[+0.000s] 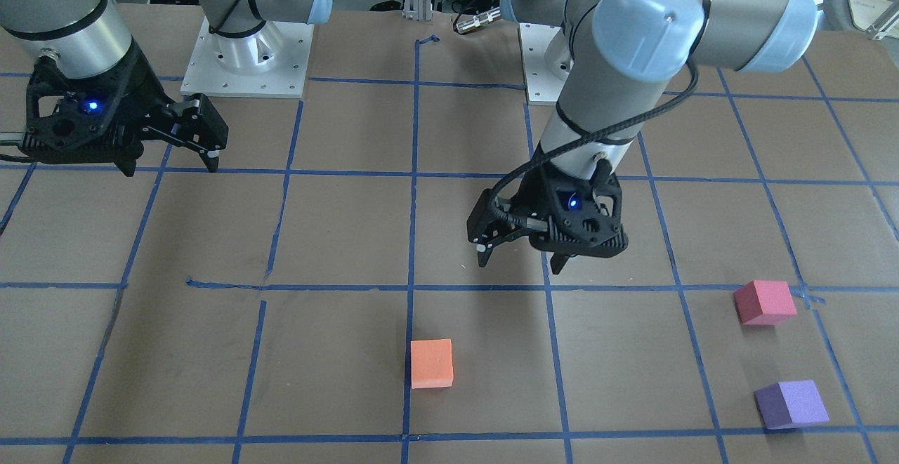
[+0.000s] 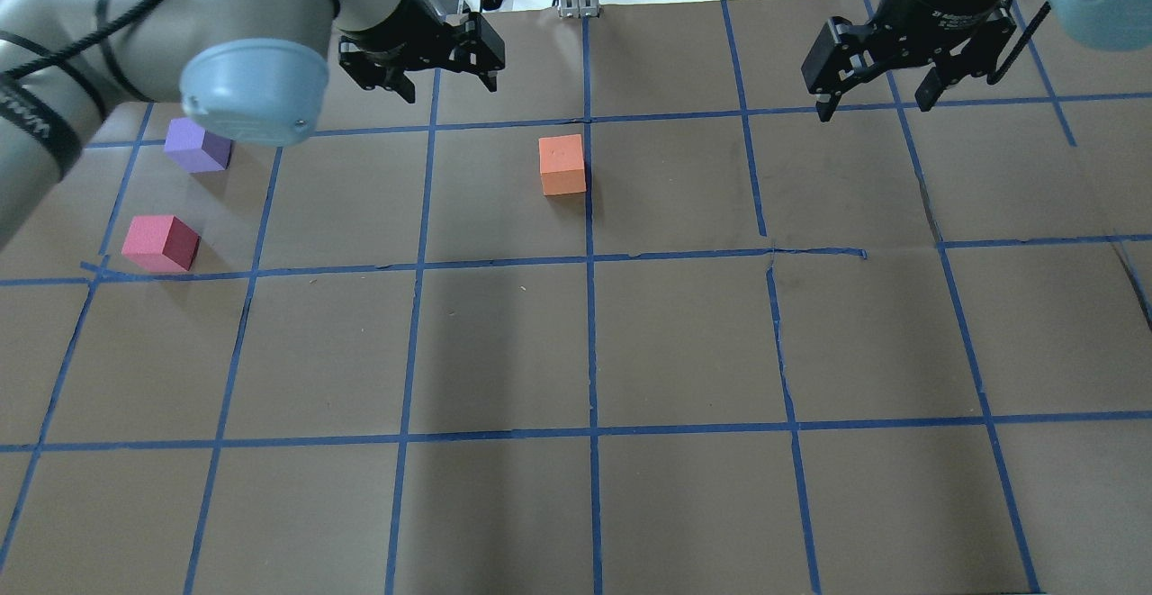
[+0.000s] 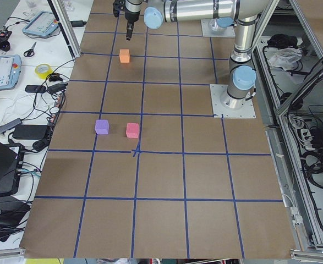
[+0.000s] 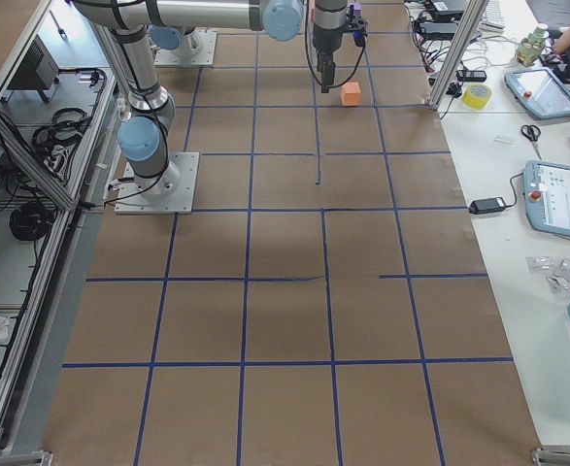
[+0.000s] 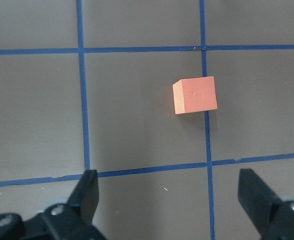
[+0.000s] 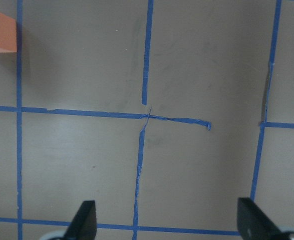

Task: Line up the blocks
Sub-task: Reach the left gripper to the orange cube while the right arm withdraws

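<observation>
front view, left gripper [image 1: 520, 262]: fingers spread wide, nothing held, hanging over mid-table.
front view, orange block [image 1: 432, 363]: flat on the table, touching the centre tape line [image 1: 414, 204]. it lies past the left gripper, away from the robot's base and a bit toward the robot's right.
front view, right gripper [image 1: 171, 162]: fingers apart, empty, well apart from every block.
front view, pinkish-red block [image 1: 764, 302] / purple block [image 1: 791, 404]: near each other at the robot's far left, purple farther from the base. both well apart from orange, so no line yet.
overhead, nearest arm: left, for all three blocks. all sit on its half, orange right at the centre line.
overhead, count: three blocks, one of each colour; two grippers.
left side view, layout: purple and pinkish-red side by side mid-picture, orange far up the table. finger state not judged here.
right side view, layout: orange only; the other two are not in frame.
left wrist, key relation: orange block ahead of the fingertips, slightly right of the midline, not yet between the fingers. it's a cube, so no long axis; faces roughly square to the tape and the finger line. my read: advance and drop, little wrist turn needed.
right wrist, view: fingers wide, bare table between them. a corner of the orange block shows at the upper left edge.
</observation>
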Motion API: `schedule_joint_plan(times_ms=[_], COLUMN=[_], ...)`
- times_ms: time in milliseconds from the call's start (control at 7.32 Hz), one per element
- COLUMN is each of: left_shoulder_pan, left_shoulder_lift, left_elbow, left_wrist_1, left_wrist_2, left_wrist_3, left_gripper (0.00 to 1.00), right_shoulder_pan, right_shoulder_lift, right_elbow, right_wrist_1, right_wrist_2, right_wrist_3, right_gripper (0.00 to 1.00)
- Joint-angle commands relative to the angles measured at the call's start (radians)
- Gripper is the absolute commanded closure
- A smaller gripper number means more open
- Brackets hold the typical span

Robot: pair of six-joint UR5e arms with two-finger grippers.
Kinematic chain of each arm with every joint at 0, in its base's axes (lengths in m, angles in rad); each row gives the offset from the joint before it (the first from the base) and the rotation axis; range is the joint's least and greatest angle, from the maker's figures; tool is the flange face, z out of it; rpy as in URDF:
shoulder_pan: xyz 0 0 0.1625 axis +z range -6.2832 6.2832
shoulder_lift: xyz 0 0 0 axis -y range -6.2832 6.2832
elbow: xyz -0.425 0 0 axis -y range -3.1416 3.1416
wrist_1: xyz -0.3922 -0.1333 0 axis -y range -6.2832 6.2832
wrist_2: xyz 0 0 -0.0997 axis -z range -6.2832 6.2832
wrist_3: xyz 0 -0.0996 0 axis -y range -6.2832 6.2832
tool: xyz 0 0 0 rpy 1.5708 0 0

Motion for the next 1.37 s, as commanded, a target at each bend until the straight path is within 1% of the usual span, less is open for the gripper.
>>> schedule_joint_plan(times_ms=[0,137,273,410,547,683,820,1094,1230], left_shoulder_pan=[-0.065,-0.094,-0.101,-0.104,-0.113,-0.111,-0.113,-0.118,-0.121], left_shoulder_lift=[-0.137,-0.195,-0.252,-0.293,-0.326,-0.352,-0.383,-0.445,-0.459], left_elbow=[0.001,0.001,0.001,0.002,0.004,0.042,0.083,0.096,0.094], left_wrist_1=[0.114,0.201,0.231,0.286,0.306,0.314,0.316,0.331,0.327], left_wrist_2=[0.004,0.000,0.013,0.012,0.014,0.014,0.004,0.003,0.010], left_wrist_3=[-0.118,-0.143,-0.142,-0.146,-0.140,-0.140,-0.151,-0.142,-0.136], left_gripper=[0.00,0.00,0.01,0.01,0.01,0.01,0.00,0.00,0.07], right_shoulder_pan=[0.006,0.014,0.022,0.022,0.022,0.022,0.022,0.022,0.022], right_shoulder_lift=[-0.023,-0.033,-0.034,-0.054,-0.060,-0.060,-0.062,-0.066,-0.068], right_elbow=[0.012,0.014,0.011,0.015,0.017,0.017,0.017,0.018,0.018], right_wrist_1=[0.017,0.008,0.009,0.017,0.037,0.075,0.077,0.078,0.078], right_wrist_2=[-0.051,-0.036,0.018,0.027,0.027,0.026,0.026,0.027,0.026], right_wrist_3=[0.005,0.002,0.010,-0.008,-0.009,-0.009,-0.009,-0.009,-0.007], right_gripper=[0.00,0.00,0.00,0.00,0.00,0.00,0.00,0.00,0.00])
